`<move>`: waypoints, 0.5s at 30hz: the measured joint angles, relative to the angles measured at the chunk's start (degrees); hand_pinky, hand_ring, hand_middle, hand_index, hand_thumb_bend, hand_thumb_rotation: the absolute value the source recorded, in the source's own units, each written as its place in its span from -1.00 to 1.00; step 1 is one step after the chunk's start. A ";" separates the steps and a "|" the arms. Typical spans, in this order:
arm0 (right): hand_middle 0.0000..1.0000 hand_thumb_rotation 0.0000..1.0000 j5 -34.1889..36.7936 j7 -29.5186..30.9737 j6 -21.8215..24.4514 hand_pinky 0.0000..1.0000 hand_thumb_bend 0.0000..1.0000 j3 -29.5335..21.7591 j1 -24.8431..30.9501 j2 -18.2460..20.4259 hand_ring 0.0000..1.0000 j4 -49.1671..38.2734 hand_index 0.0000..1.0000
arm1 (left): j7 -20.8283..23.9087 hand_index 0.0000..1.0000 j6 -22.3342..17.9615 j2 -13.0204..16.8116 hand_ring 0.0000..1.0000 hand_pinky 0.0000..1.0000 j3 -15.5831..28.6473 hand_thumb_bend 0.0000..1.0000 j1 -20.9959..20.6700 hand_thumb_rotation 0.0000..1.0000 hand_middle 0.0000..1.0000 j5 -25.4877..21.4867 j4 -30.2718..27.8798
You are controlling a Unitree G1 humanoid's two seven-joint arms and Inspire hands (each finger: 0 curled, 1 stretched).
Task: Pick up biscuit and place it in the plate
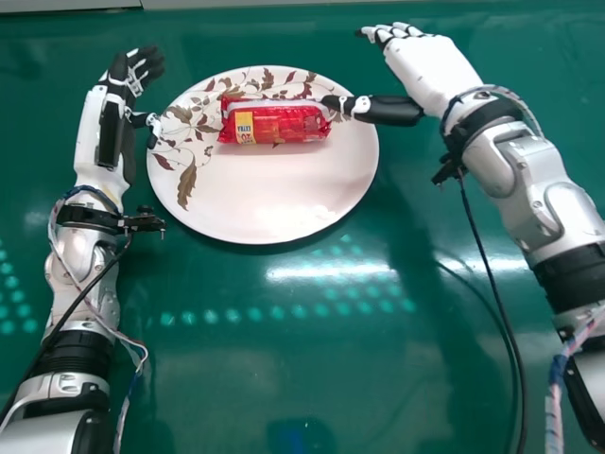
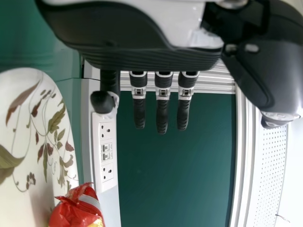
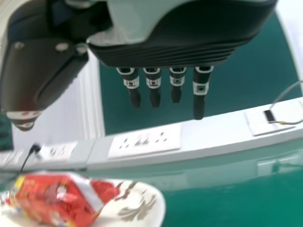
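Observation:
The red biscuit packet (image 1: 275, 122) lies flat across the upper part of the white leaf-patterned plate (image 1: 255, 203). My right hand (image 1: 425, 71) is open at the plate's upper right, its thumb stretched over the rim close to the packet's right end; whether they touch I cannot tell. My left hand (image 1: 121, 104) is open just left of the plate, its thumb by the rim. In the left wrist view my left hand (image 2: 142, 52) has straight fingers, with the packet (image 2: 78, 208) on the plate (image 2: 33, 189). In the right wrist view my right hand (image 3: 175, 49) also has straight fingers, near the packet (image 3: 59, 198).
A green table (image 1: 284, 378) lies under the plate and both arms. Dark cables (image 1: 492, 312) run down from the wrists. White socket strips (image 3: 144, 142) show behind the table in the right wrist view.

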 measured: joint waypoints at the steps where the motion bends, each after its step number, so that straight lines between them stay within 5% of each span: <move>1: 1.00 0.83 0.55 -0.36 0.49 0.45 1.00 -1.14 1.61 -0.29 0.92 -1.66 1.00 | -0.05 0.77 -0.24 -0.02 0.93 -1.00 -0.09 0.68 -0.09 0.52 0.82 0.12 0.13; 7: 0.93 0.33 7.18 -4.94 2.69 0.43 0.76 -10.16 12.05 1.06 0.76 -10.46 0.92 | -0.28 0.85 -2.01 -0.06 1.00 -1.00 -0.57 0.62 -0.70 0.53 0.94 0.45 1.74; 15: 0.83 -0.15 24.62 -6.01 9.14 0.40 0.37 -20.86 23.12 11.71 0.71 -23.90 0.88 | -1.33 0.94 -3.38 0.12 1.00 -1.00 -0.55 0.79 -2.20 0.61 0.94 0.11 4.99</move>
